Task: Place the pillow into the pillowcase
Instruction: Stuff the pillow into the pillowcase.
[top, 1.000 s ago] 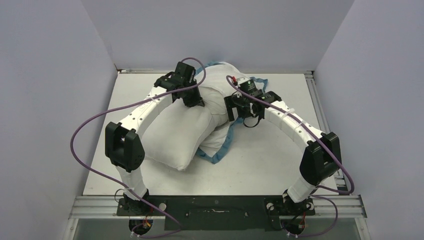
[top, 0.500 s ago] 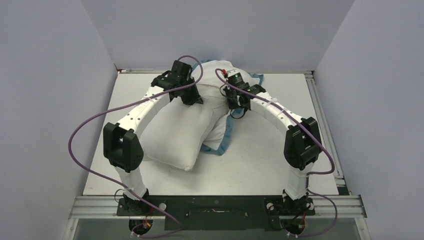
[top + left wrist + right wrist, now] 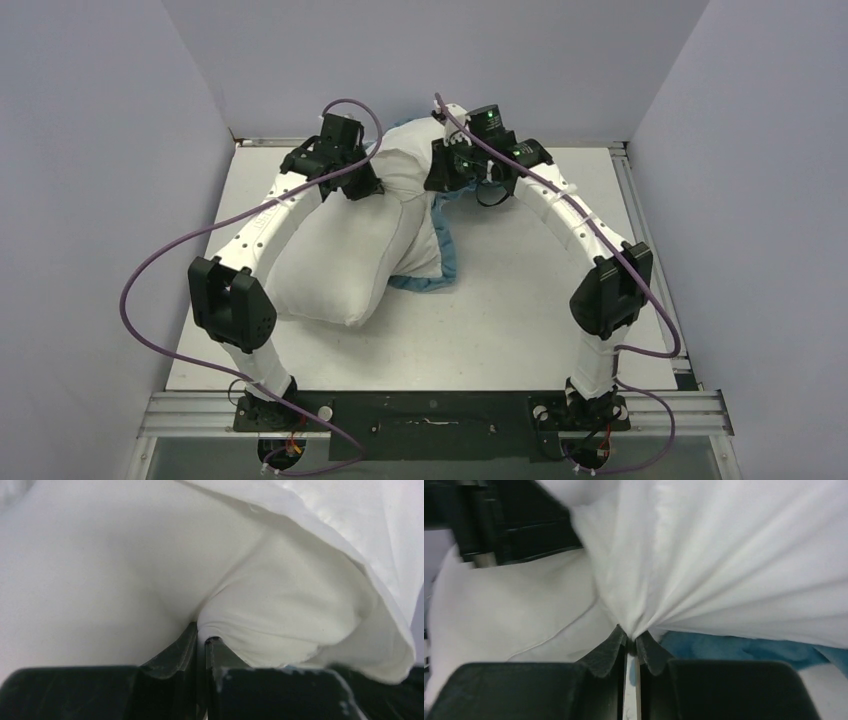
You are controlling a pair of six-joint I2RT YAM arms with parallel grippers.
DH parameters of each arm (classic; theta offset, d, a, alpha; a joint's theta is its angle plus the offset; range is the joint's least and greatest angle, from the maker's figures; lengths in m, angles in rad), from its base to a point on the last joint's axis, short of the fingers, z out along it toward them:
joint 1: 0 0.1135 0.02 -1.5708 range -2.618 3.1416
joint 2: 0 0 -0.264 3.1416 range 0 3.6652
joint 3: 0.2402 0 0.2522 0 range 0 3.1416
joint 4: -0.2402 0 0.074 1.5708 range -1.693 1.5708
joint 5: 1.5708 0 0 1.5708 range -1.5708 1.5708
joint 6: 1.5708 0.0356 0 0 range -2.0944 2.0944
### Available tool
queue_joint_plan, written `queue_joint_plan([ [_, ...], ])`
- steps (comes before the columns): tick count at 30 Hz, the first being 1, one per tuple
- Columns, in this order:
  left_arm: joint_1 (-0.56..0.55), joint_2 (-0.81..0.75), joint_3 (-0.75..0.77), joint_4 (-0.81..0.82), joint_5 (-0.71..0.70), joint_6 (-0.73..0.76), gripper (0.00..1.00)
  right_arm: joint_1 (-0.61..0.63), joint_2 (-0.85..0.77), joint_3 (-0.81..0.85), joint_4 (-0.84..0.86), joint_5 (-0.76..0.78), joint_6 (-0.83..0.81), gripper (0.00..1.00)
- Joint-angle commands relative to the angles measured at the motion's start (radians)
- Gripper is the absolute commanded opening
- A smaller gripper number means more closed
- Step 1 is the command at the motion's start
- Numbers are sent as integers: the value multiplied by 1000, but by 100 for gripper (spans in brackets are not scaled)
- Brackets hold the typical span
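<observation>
Lavender walls box in a white worktop [image 3: 520, 320], where the pillow [image 3: 330, 260] lies left of centre, its far end tucked inside the pillowcase [image 3: 443, 250]. Right fingers [image 3: 606, 652] have just snapped together on the case's white cloth and risen. Left fingers [image 3: 175, 655] stay clamped opposite: the mouth looks ready to draw down, though the left arm [image 3: 270, 215] crosses the bare pillow.

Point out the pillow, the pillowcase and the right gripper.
pillow [image 3: 335, 265]: top view, its bare white middle.
pillowcase [image 3: 450, 262]: top view, its blue ruffled edge.
right gripper [image 3: 630, 639]: right wrist view, between the fingertips pinching white fabric.
</observation>
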Motion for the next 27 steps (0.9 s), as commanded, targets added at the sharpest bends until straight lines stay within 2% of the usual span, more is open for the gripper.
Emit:
queue_joint_plan([
  [1, -20, -24, 0, 16, -186, -86, 0, 113, 27, 133, -40, -447, -44, 5],
  [3, -34, -26, 1, 15, -244, -107, 0, 147, 27, 88, 40, -539, 5, 5],
  [5, -41, -32, -8, 32, -260, -116, 0, 161, 13, 17, 192, -599, 96, 5],
  [7, -42, -47, -20, 50, -260, -108, 0, 156, 5, -40, 249, -552, 159, 5],
  [9, -42, -89, -42, 71, -249, -85, 0, 134, 7, -48, 222, -467, 163, 5],
  [10, -38, -111, -56, 80, -237, -68, 6, 117, 6, -49, 209, -428, 163, 5],
  [12, -36, -156, -79, 85, -211, -19, 41, 79, 6, -41, 177, -357, 168, 5],
  [13, -36, -176, -86, 67, -206, 5, 52, 60, 4, -35, 159, -317, 168, 5],
  [15, -35, -214, -93, 10, -199, 46, 66, 33, 0, 2, 96, -213, 144, 5],
  [16, -33, -231, -96, -25, -193, 63, 68, 27, -5, 20, 61, -154, 124, 6],
  [17, -33, -249, -100, -57, -186, 79, 69, 26, -10, 35, 36, -86, 104, 12],
  [19, -27, -280, -104, -129, -170, 103, 71, 33, -25, 64, -16, 26, 63, 36],
  [24, -25, -313, -73, -320, -98, 158, 75, 117, -50, 91, -163, 370, -39, 62],
  [27, -63, -317, -77, -374, -49, 156, 76, 133, -89, 30, -195, 458, -37, 75],
])
